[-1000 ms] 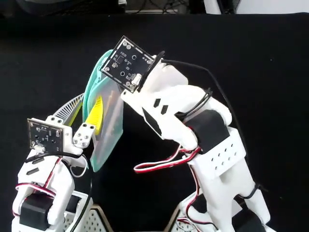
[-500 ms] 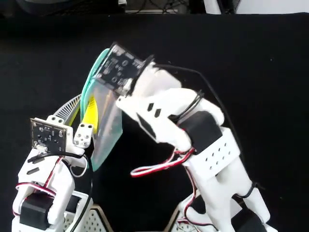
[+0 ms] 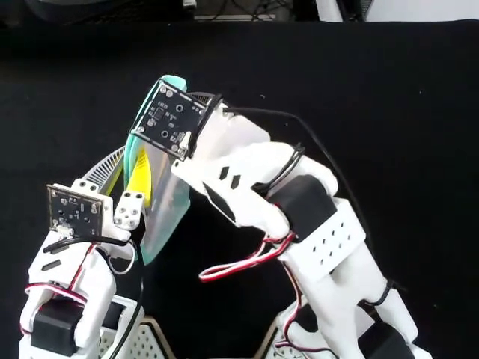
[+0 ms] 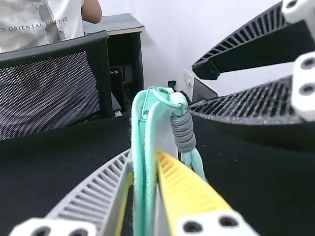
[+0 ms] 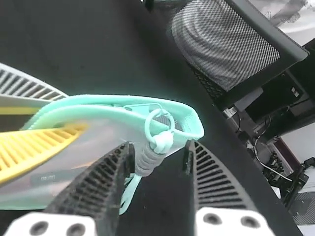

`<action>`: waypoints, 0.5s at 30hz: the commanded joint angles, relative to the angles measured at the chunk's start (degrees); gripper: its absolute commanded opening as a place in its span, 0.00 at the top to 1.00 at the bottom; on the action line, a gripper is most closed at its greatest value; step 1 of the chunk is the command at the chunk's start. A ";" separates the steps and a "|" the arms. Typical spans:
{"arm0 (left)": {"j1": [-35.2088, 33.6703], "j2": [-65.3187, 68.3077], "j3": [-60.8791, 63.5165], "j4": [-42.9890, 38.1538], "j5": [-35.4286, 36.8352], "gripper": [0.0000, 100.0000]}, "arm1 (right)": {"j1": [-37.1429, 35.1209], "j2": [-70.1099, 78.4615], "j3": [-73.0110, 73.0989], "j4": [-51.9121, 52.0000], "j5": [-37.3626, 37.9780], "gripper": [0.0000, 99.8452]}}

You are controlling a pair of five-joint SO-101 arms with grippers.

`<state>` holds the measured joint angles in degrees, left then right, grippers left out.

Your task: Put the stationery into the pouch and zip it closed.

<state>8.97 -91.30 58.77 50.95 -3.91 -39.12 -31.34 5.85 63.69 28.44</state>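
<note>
Pouch [image 3: 168,209] in left hand [image 4: 146,162], right hand [image 5: 157,147] at its far end.

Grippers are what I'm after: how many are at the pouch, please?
2. The left gripper clamps the pouch by one edge; the right gripper straddles its zipper pull, fingers apart.

Black table [image 3: 419,112], mesh chair [image 4: 49,93], perhaps cables [image 5: 269,170]

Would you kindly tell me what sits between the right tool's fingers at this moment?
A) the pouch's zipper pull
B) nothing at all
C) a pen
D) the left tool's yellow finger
A: in the right wrist view the zipper pull, a grey-wrapped cord on a mint ring, sits in the gap of the open right tool, at the end of the pouch.
</note>
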 commanded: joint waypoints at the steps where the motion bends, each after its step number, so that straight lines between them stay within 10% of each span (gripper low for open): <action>1: -0.22 0.18 -0.22 0.18 -0.62 0.97 | -1.14 -1.36 0.04 -0.26 0.53 0.83; 15: 0.04 0.09 -0.75 3.87 -0.53 0.97 | -1.32 -1.71 11.30 -17.14 0.53 0.83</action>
<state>8.79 -91.47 58.42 53.76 -4.00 -40.00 -31.34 16.84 50.42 28.53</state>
